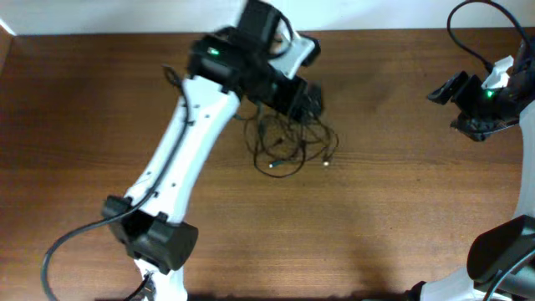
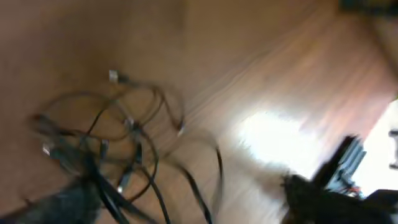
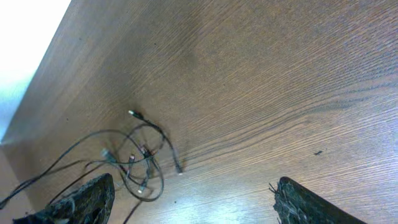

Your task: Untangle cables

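Here, tangled cables (image 1: 288, 142) on table (image 1: 401, 209), left hand (image 1: 308, 102) spread wide over them.

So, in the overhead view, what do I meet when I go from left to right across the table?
The left arm's white link → the cables → the right arm.
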